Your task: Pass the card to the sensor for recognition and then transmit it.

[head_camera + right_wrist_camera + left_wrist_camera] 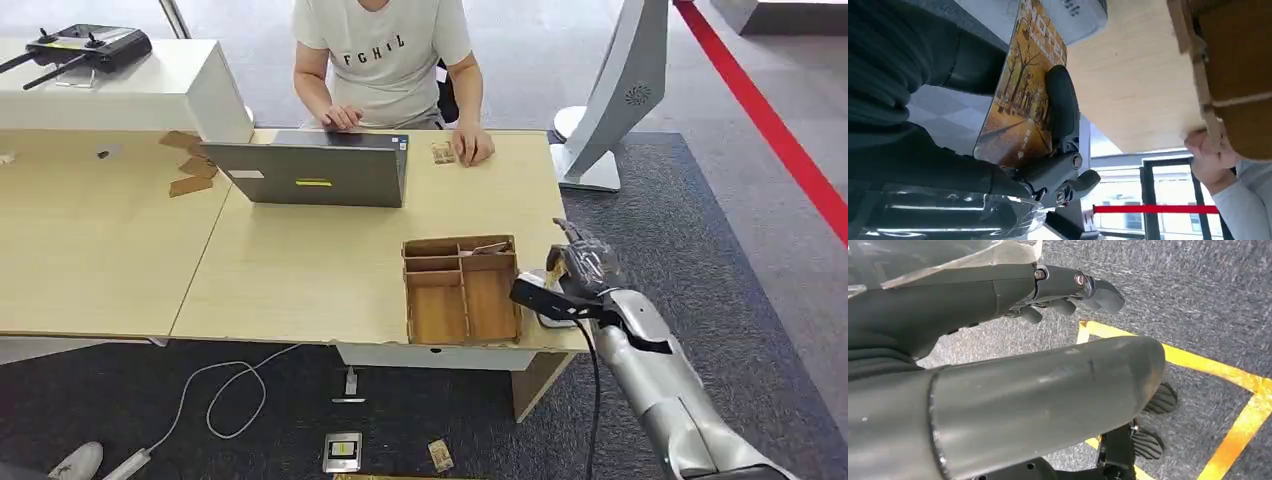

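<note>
My right hand (582, 268) hovers at the table's right front corner, beside the wooden box (461, 290). It holds the card (1020, 100), printed with autumn trees, with a dark finger (1062, 102) pressed across its face. Just under the hand, a white sensor (556, 320) lies on the table edge; the right wrist view shows the sensor (1075, 17) close to the card's far end. Whether card and sensor touch I cannot tell. My left hand (1068, 292) hangs beside my body over the carpet, holding nothing, its fingers loosely apart.
A person (385, 55) sits at the far side behind an open laptop (310, 172), one hand (472, 145) resting on the table (300, 270). A grey stand (610, 100) rises right of the table. Small cards and a cable (235, 395) lie on the floor.
</note>
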